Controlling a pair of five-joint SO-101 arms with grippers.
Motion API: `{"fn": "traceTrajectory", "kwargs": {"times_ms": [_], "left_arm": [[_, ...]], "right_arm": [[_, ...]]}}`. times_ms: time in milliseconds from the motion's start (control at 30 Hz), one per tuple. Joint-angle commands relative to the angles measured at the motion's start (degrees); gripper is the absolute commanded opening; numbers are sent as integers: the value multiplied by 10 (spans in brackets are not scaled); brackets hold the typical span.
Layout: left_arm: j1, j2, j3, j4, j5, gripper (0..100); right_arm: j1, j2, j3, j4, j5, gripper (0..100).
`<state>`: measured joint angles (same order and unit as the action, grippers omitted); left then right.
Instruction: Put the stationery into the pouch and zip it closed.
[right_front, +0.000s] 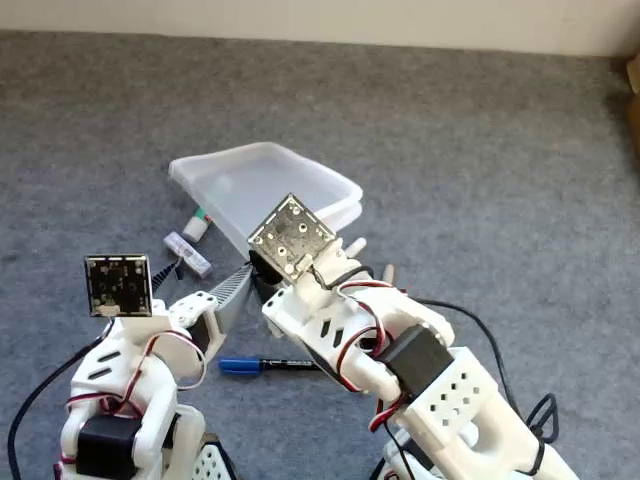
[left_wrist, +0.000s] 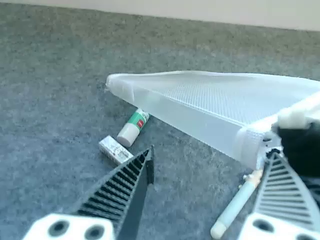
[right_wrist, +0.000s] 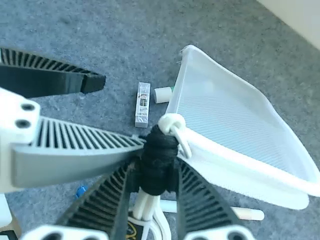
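Note:
The translucent white pouch (right_front: 262, 187) is held up off the grey carpet by its near corner, its mesh side up (right_wrist: 235, 125). My right gripper (right_wrist: 157, 172) is shut on the black zip pull (right_wrist: 159, 152) at the pouch's near corner (left_wrist: 250, 142). My left gripper (left_wrist: 210, 155) is open beside that corner, and its grey finger (right_wrist: 75, 155) reaches up to the pull. To the pouch's left lie a green-capped glue stick (left_wrist: 132, 127) and a small boxed eraser (left_wrist: 115, 150). A white pen (left_wrist: 235, 207) lies by the corner. Between the arms' bases rests a blue pen (right_front: 265, 365).
Grey carpet (right_front: 480, 150) covers the whole work area, open to the right of and behind the pouch. A pale wall strip (right_front: 320, 18) runs along the far edge. Black cables (right_front: 500, 350) trail beside the right arm's base.

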<state>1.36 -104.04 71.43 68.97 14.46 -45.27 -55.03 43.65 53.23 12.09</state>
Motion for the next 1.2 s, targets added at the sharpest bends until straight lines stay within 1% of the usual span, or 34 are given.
{"fn": "traceTrajectory", "kwargs": {"times_ms": [0, 267, 333, 467, 567, 633, 733, 800, 900, 1033, 1167], "left_arm": [[8, -5, 25, -34, 3, 325], [7, -5, 37, -57, 5, 325], [-7, -5, 37, -58, 6, 325], [-20, -5, 60, -85, 6, 324], [-21, -5, 92, -125, 0, 280], [-22, -5, 105, -143, -25, 248], [-22, -5, 108, -143, -54, 200], [-22, -5, 106, -143, -56, 168], [-41, -5, 106, -144, -68, 129], [-69, -6, 105, -145, -64, 77], [-87, -6, 105, -145, -64, 9]], "right_arm": [[-7, -20, -41, 0, -4, 4], [-8, -20, -37, 0, -4, 4], [-8, -20, -37, 1, -4, 4], [-8, -20, -36, 1, -4, 4], [-8, -20, -36, 1, -4, 4], [-8, -20, -35, 5, -4, 4], [-7, -20, -35, 32, -4, 4], [-5, -20, -35, 47, -4, 4], [-4, -20, -35, 61, -3, 4], [-1, -20, -34, 85, 0, 4], [41, -20, -14, 80, 1, 4]]}}
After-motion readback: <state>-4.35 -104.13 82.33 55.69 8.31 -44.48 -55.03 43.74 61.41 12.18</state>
